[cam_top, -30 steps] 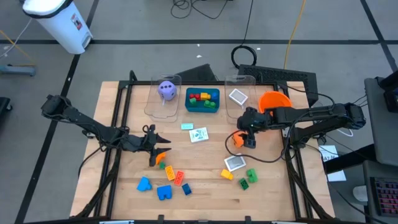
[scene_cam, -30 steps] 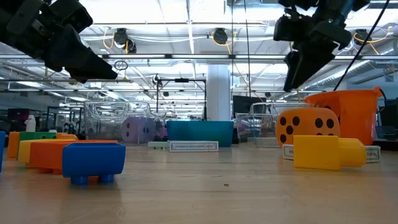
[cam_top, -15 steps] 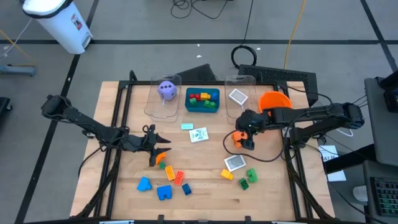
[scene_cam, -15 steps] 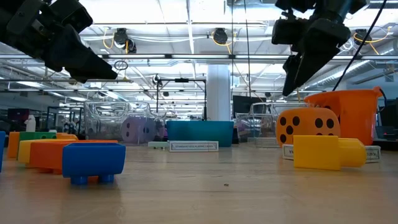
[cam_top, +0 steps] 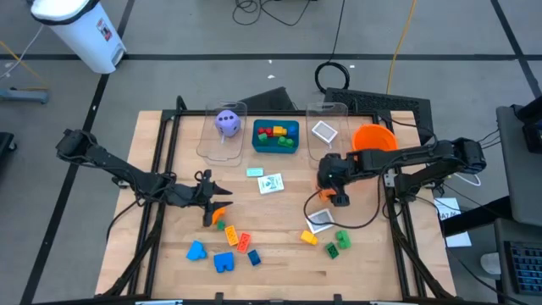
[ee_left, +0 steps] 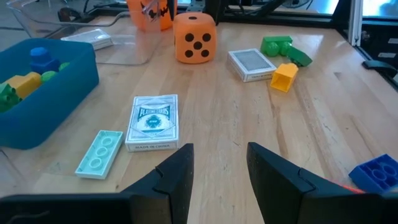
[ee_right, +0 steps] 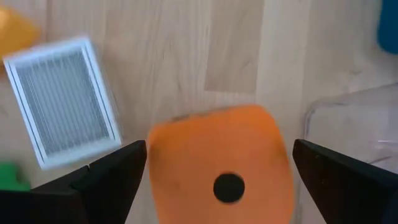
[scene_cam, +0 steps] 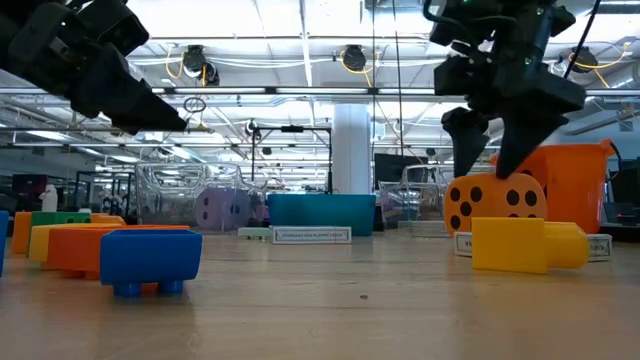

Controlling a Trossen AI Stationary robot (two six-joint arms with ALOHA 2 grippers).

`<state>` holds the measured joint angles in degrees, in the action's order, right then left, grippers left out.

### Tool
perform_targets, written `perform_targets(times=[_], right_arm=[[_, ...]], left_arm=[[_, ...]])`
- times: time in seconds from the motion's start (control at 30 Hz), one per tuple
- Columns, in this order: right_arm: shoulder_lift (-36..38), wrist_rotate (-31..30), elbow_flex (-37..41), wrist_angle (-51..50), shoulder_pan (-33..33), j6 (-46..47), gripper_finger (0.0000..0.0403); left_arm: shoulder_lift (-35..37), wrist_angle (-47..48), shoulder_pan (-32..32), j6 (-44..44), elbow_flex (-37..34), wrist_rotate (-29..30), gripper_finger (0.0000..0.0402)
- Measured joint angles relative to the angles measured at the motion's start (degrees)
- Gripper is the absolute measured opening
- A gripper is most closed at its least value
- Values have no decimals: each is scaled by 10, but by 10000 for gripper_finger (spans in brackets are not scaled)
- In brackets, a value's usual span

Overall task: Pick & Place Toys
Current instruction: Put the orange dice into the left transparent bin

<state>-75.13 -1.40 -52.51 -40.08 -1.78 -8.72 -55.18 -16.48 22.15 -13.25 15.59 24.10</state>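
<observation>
Your right gripper (ee_right: 221, 180) hangs straight above the orange die (ee_right: 222, 168), fingers (ee_right: 106, 180) spread wide to either side of it and clear of its faces; one black dot shows on top. The die sits on the table (cam_top: 279, 254) beside a white card deck (ee_right: 62, 109), in front of the orange bowl (cam_top: 375, 137). Your left gripper (cam_top: 218, 203) hovers over the bricks at the left, fingers (ee_left: 177, 177) partly apart with nothing between them. Ahead of it lies a card pack (ee_left: 152, 121); its printing reads "PLAYING CARDS". Farther back, the purple die (cam_top: 226, 123) rests in a clear bin (cam_top: 222, 146).
</observation>
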Motion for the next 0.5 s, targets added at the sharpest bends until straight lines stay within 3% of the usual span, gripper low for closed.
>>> perform_targets(times=[0.17, 0.5], right_arm=[[1, -32, 0, -21, 0, -22, 399], [-8, -34, 0, -36, 0, -20, 400]], left_arm=[[0, 2, 0, -2, 0, 0, 152], [0, 1, 0, -3, 0, 0, 152]])
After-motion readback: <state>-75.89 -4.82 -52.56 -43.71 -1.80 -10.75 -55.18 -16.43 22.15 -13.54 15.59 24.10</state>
